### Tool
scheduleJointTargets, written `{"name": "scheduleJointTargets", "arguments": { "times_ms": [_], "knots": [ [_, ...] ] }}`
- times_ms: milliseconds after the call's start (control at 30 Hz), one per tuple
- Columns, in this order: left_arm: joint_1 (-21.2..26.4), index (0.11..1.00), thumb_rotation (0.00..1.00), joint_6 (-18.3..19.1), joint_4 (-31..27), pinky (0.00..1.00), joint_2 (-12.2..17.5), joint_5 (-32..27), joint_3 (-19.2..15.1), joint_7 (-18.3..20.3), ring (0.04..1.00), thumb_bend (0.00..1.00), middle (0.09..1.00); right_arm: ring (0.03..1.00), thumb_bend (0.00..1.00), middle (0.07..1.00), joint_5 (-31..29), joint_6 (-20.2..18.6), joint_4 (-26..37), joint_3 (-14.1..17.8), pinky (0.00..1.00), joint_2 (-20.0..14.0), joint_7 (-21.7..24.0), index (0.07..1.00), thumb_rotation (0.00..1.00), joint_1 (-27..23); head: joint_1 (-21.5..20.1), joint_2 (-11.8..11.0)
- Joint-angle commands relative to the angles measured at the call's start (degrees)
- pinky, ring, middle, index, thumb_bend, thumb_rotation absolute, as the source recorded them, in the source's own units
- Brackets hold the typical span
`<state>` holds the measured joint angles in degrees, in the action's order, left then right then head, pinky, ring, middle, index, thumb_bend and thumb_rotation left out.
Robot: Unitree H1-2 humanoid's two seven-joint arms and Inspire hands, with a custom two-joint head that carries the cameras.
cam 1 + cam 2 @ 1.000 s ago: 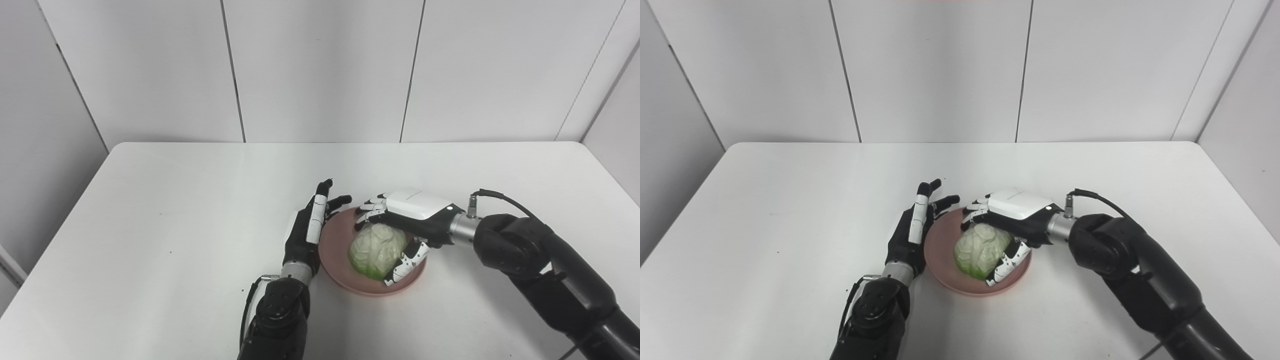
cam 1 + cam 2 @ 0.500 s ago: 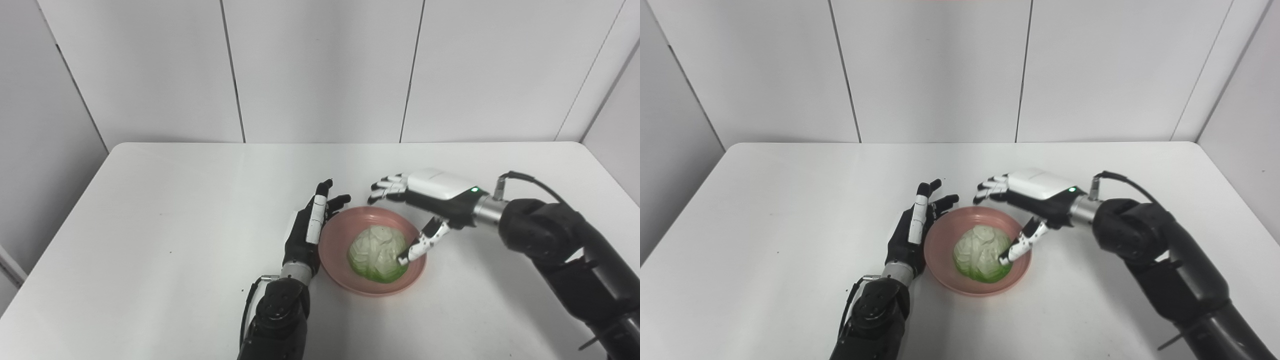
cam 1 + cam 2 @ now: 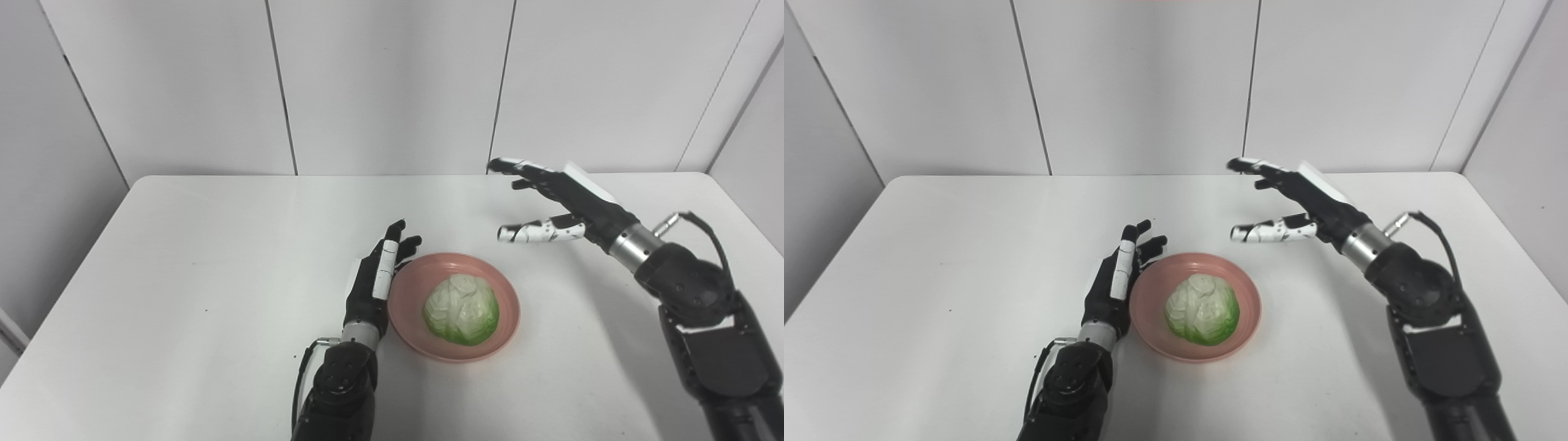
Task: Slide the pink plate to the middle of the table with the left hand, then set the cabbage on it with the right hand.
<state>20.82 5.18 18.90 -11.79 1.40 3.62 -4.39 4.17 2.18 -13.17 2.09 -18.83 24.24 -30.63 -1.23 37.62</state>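
Cabbage [image 3: 460, 308] centered on pink plate [image 3: 506, 331]; left hand [image 3: 375, 283] fingers spread at rim; right hand [image 3: 560, 203] spread, clear.

The light is bright and even, and it seems to come from above. The white surface [image 3: 184, 257] shines a little but has no strong glare. Soft gray shadows lie under the right hand [image 3: 560, 205] and beside the plate [image 3: 502, 334]. Both pictures look sharp, with slight blur on the right hand. The wall lines lean outward near the edges.

Cabbage [image 3: 460, 309] on plate [image 3: 506, 331]; left hand [image 3: 372, 285] beside.
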Motion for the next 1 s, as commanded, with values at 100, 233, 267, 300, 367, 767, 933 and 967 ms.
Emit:
{"name": "scheduleJointTargets", "arguments": {
  "times_ms": [100,233,267,300,367,767,933,967],
  "knots": [
    [0.9,0.891,1.00,-5.4,3.5,0.79,1.5,3.8,0.0,-3.6,0.885,0.96,0.890,0.818,0.98,0.855,-9.8,-6.2,-1.2,6.8,0.77,7.5,-7.9,0.854,0.78,2.3,0.3,0.0],
    [1.3,0.901,0.97,-13.4,7.9,0.81,1.3,6.8,-0.2,-7.8,0.899,0.97,0.935,0.866,0.93,0.908,-15.3,-9.5,-2.1,9.6,0.84,11.8,-10.4,0.905,0.89,4.4,0.1,0.1],
    [1.4,0.907,0.96,-15.3,9.1,0.82,1.1,7.8,-0.2,-9.4,0.905,0.96,0.939,0.885,0.93,0.925,-15.8,-9.6,-2.3,9.8,0.85,12.7,-11.2,0.925,0.91,4.9,0.0,0.0],
    [1.4,0.924,0.96,-16.5,9.9,0.82,0.9,8.4,-0.3,-10.5,0.907,0.93,0.942,0.907,0.93,0.936,-16.0,-9.7,-2.4,9.8,0.88,13.2,-11.8,0.941,0.93,5.3,0.0,0.0],
    [1.9,0.953,0.97,-20.3,12.5,0.89,0.9,9.7,-0.1,-12.7,0.944,0.84,0.969,0.931,0.93,0.948,-17.0,-9.6,-2.7,9.9,0.92,14.4,-12.7,0.949,0.94,6.3,-0.2,-0.1],
    [2.8,1.000,1.00,-22.0,15.5,1.00,1.6,8.4,-0.6,-13.8,1.000,0.73,1.000,0.999,0.91,0.970,-14.0,-7.0,-4.7,6.1,1.00,17.1,-18.0,0.956,1.00,9.4,-4.1,-0.2],
    [3.4,1.000,1.00,-22.1,16.5,1.00,1.6,7.4,-1.2,-12.9,1.000,0.72,1.000,1.000,0.90,0.989,-13.4,-6.7,-5.1,4.9,1.00,17.1,-18.3,0.957,1.00,10.1,-3.8,-0.2],
    [3.5,1.000,0.99,-21.9,16.7,1.00,1.5,7.1,-1.4,-13.0,1.000,0.72,1.000,1.000,0.91,0.994,-13.6,-6.6,-5.2,4.7,1.00,17.1,-18.2,0.959,1.00,10.2,-3.8,-0.2]
  ]
}}
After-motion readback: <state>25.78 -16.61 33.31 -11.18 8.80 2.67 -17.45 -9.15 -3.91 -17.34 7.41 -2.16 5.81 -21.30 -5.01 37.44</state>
